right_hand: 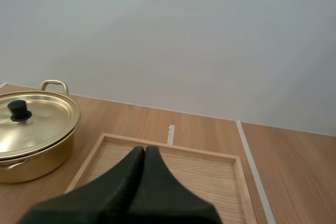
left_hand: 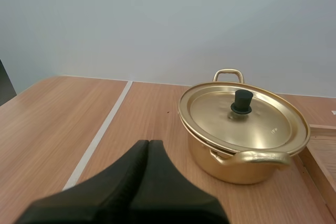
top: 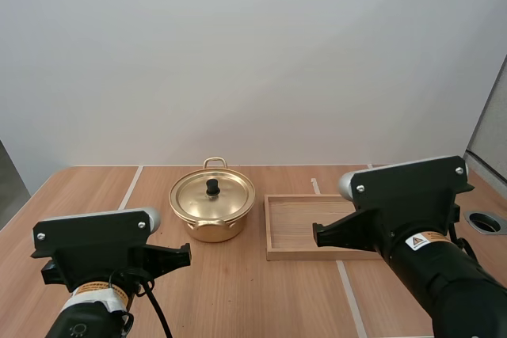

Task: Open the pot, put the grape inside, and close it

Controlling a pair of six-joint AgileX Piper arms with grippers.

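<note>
Two black robot arms stand nearest, one to each side; the left arm (top: 103, 255) sits low at the near edge of the light wooden table (top: 95, 187), pointing forward; the right arm (top: 412, 223) stands a little farther forward and covers the near right corner of the tray; the left gripper (left_hand: 148, 142) has its two fingers pressed together into one dark wedge, holding nothing, aimed at the bare table just to the left of the pot; the right gripper (right_hand: 145, 149) is likewise closed on nothing, its tip over the tray's floor; beyond them stands one round gold-coloured metal pot (top: 212, 225) with two loop handles, upright on the table; its one gold lid (top: 226, 197) lies seated on the rim, one black knob (top: 212, 187) at its centre; just beside the pot, to its right, lies one shallow rectangular wooden tray (top: 293, 253), flat on the table.
</note>
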